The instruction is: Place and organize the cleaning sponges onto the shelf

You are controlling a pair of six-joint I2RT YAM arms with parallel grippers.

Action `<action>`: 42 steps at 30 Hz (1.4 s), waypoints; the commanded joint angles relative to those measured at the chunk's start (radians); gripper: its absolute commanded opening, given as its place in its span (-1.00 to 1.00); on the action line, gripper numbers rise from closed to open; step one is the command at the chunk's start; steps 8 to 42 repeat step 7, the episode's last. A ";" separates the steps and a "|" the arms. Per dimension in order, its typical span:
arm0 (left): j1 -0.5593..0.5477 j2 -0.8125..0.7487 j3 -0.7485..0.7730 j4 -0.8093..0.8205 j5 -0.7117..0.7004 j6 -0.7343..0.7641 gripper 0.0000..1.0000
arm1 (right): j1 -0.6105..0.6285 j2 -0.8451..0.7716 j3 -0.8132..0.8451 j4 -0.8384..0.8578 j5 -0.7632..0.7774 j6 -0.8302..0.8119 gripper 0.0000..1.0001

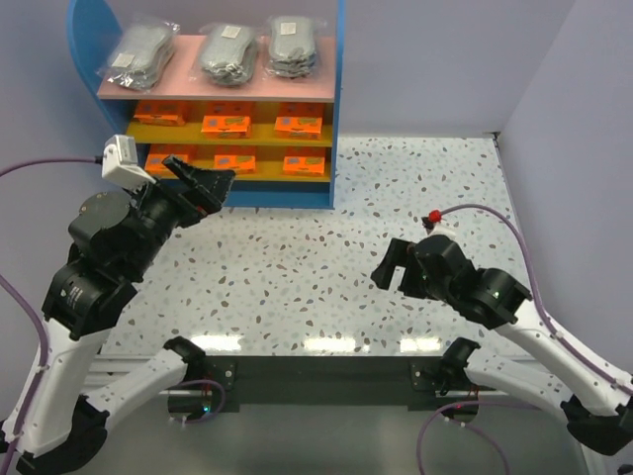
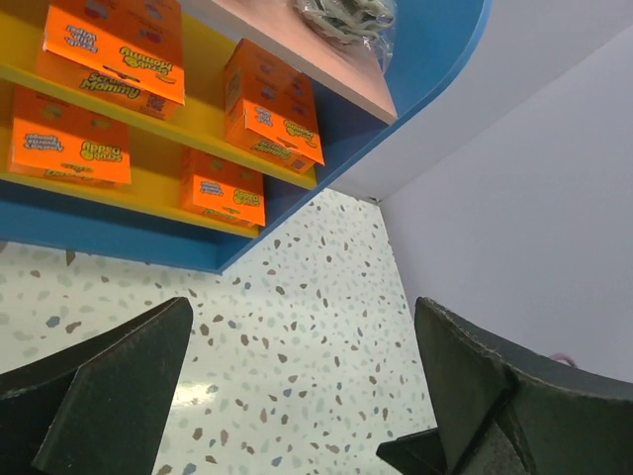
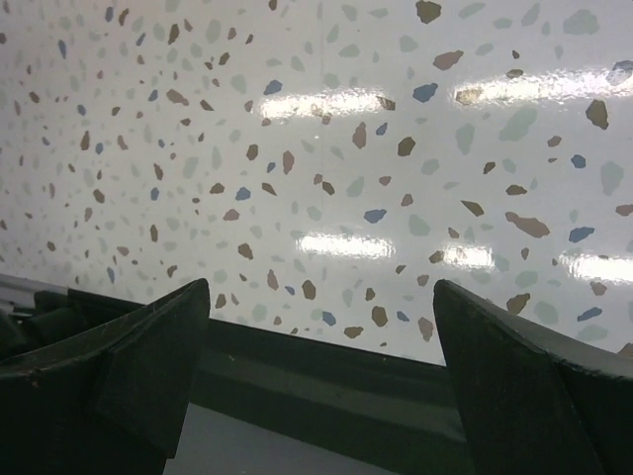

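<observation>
The shelf (image 1: 339,109) stands at the table's back left. Three grey bagged bundles lie side by side on its pink top board (image 1: 183,81). Several orange sponge packs (image 1: 226,125) sit in rows on the two yellow shelves. In the left wrist view the orange packs (image 2: 71,150) and one grey bundle (image 2: 346,14) show from the front. My left gripper (image 1: 203,180) (image 2: 302,309) hangs open and empty just in front of the lower shelf's left end. Well away from the shelf, over the table's right half, my right gripper (image 1: 397,269) (image 3: 321,289) is open and empty.
The speckled table (image 1: 326,247) lies between the arms and the shelf. Its dark front edge (image 3: 326,371) shows under the right gripper. Pale lavender walls (image 1: 574,119) close the back and right. Purple cables (image 1: 514,237) trail off both arms.
</observation>
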 commanded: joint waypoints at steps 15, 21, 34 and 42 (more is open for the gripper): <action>-0.001 0.059 0.065 -0.031 0.041 0.186 1.00 | -0.002 0.117 0.037 0.000 0.132 -0.031 0.96; -0.001 0.059 0.065 -0.031 0.041 0.186 1.00 | -0.002 0.117 0.037 0.000 0.132 -0.031 0.96; -0.001 0.059 0.065 -0.031 0.041 0.186 1.00 | -0.002 0.117 0.037 0.000 0.132 -0.031 0.96; -0.001 0.059 0.065 -0.031 0.041 0.186 1.00 | -0.002 0.117 0.037 0.000 0.132 -0.031 0.96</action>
